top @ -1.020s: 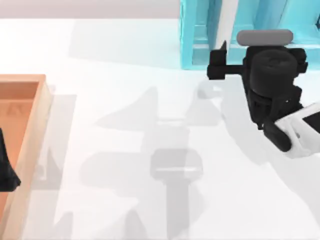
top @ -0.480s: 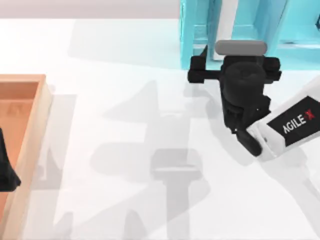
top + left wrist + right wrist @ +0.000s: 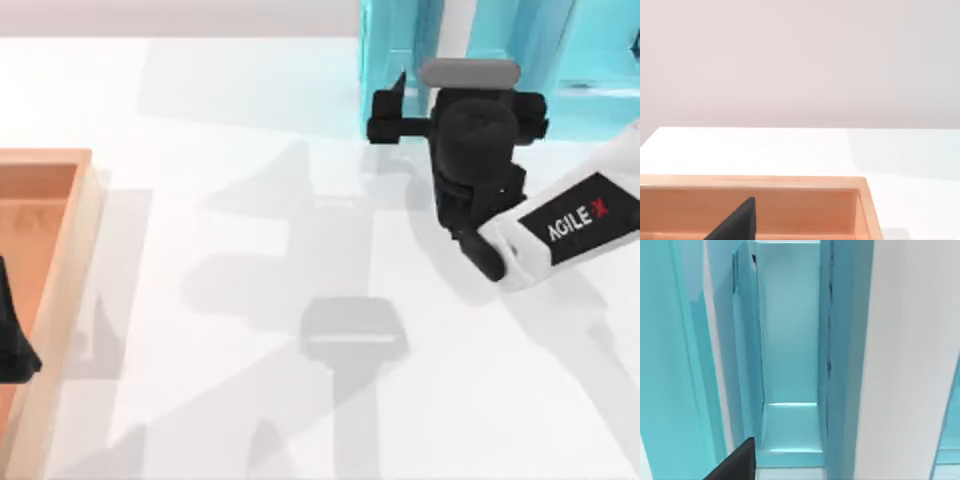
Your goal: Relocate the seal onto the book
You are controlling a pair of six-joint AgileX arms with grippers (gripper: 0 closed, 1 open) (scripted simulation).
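Currently the right gripper (image 3: 470, 95) sits at the table's far right, up against the front of the cyan shelf unit (image 3: 395, 70); its finger state cannot be told. Left arm (image 3: 12, 345) is parked over the wooden tray (image 3: 70, 250) at the left edge. Neither seal nor book can be located.

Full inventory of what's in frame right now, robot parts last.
table: 1, white, spans the top view.
shelf unit: 1, light cyan, far edge of the table, right of centre; its compartments show close up in the right wrist view.
tray: 1, orange-brown wood, left edge of the table.
right arm: 1, white with black wrist, reaching to the shelf unit.
right gripper: 1, black, at the shelf unit's front.
left gripper: 1, black, over the tray, parked.
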